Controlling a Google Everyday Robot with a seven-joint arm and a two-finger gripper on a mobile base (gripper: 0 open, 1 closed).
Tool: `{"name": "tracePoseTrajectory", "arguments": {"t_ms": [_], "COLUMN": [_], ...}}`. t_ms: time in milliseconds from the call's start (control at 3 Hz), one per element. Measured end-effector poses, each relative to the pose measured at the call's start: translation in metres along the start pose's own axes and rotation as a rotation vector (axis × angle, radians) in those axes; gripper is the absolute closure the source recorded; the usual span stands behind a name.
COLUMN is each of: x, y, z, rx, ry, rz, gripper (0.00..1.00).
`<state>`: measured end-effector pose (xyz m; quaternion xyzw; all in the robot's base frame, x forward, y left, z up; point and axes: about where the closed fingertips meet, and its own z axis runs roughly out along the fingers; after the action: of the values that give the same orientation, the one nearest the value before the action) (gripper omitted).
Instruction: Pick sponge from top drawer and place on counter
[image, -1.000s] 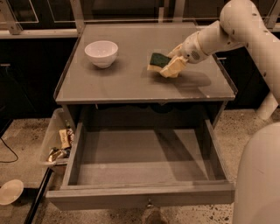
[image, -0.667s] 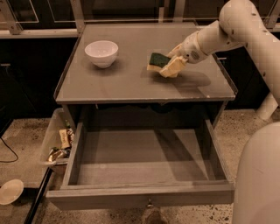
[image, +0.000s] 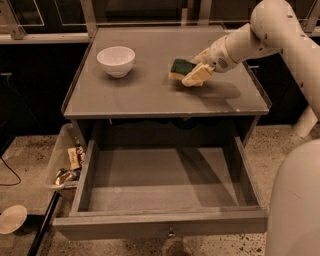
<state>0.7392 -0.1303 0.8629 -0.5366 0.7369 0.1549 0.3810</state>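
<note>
The sponge (image: 180, 66), dark green on pale yellow foam, sits low over the right middle of the counter (image: 145, 97); I cannot tell whether it touches the surface. My gripper (image: 194, 67) reaches in from the right, its pale fingers (image: 197, 76) opening at the sponge's right end. The top drawer (image: 160, 227) is pulled wide open below the counter, and its grey floor shows nothing inside.
A white bowl (image: 116, 60) stands on the counter's back left. A clear plastic bin (image: 66, 156) of clutter sits on the floor left of the drawer. A white disc (image: 11, 219) lies on the speckled floor at the lower left. My arm's white body fills the right edge.
</note>
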Motion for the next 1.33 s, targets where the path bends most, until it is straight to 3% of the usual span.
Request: {"name": "tracePoseTrajectory", "arguments": {"t_ms": [333, 1000, 1333], "x": [0.000, -0.001, -0.013], "y": [0.000, 0.003, 0.010], "z": [0.000, 0.001, -0.025], "rx": [0.000, -0.007, 0.009], "ry": [0.000, 0.006, 0.011], "rz": [0.000, -0.003, -0.034], "gripper": [0.00, 0.00, 0.00]}}
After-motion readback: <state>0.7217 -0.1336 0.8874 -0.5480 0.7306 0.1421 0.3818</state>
